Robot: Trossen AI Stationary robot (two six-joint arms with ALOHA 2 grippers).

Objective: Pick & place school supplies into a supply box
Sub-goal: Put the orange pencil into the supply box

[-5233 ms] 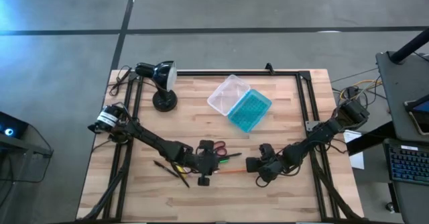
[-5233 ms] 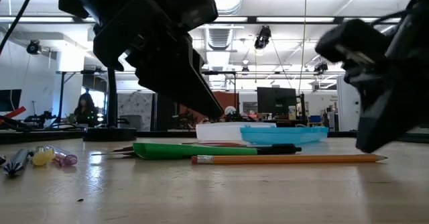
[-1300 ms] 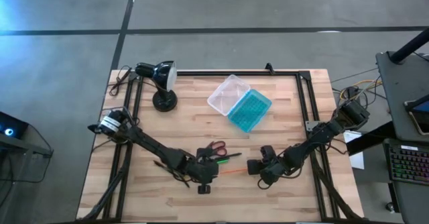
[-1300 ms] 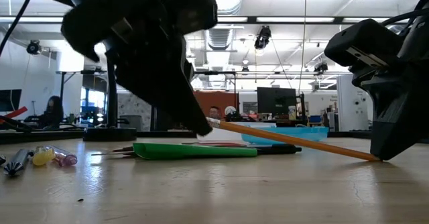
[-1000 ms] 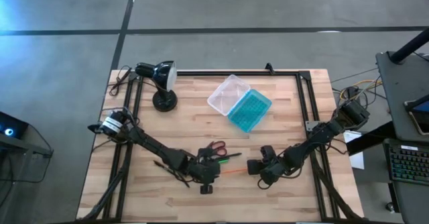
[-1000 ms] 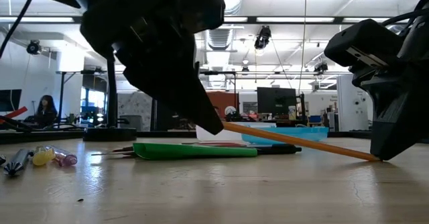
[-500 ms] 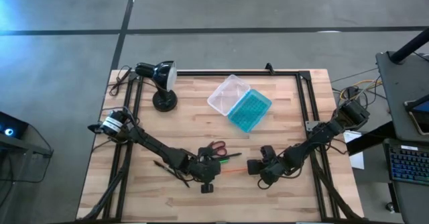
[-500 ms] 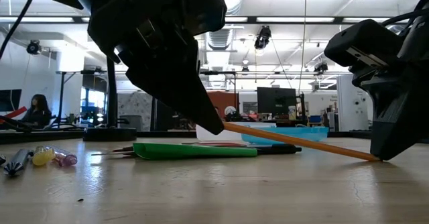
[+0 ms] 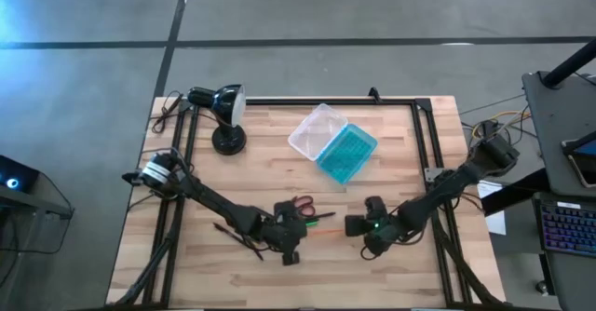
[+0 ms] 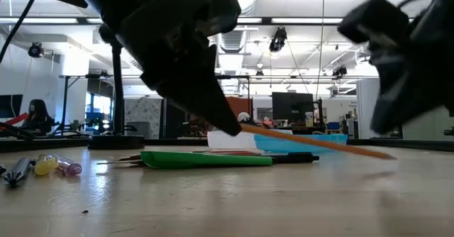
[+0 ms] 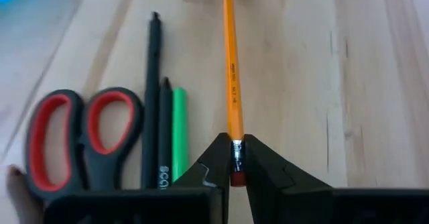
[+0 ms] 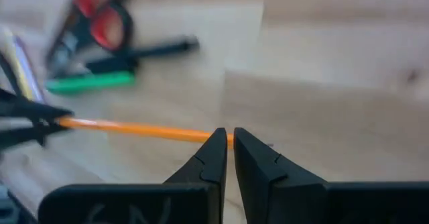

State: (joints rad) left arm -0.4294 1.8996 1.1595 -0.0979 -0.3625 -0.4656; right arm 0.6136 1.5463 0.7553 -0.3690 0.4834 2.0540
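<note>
Since the earlier frame, the orange pencil was lifted clear of the counter, pinched at its eraser end by the left gripper fingers for carrying; right gripper fingers were pressed together, empty.

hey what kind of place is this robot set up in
Probably a robotics lab or workshop: beyond the wooden table the low view shows an open room with ceiling lights, a monitor and a person seated at a bench.

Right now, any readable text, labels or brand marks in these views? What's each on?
None fully readable.
Orange pencil, held by the left gripper: dark imprint on its barrel, too small to read.
Dark pen beside the green marker: pale letters at its near end, cut off, possibly "SCO".
</note>
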